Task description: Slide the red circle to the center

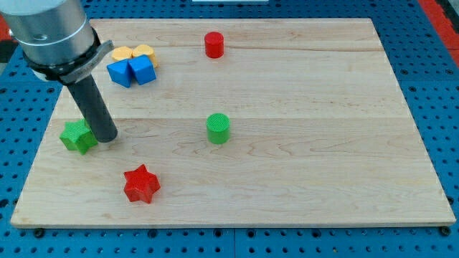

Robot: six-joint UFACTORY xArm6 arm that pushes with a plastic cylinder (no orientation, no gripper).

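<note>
The red circle (214,44) is a small red cylinder near the view's top, a little left of centre on the wooden board (301,143). My tip (105,137) rests on the board at the view's left, touching the right side of a green star block (77,135). The tip is far from the red circle, down and to the left of it. A green cylinder (218,128) stands near the board's middle.
A red star block (140,184) lies toward the view's bottom left. A cluster of two yellow blocks (133,54) and two blue blocks (132,71) sits at the top left, behind the arm's grey body (54,32). A blue pegboard surrounds the board.
</note>
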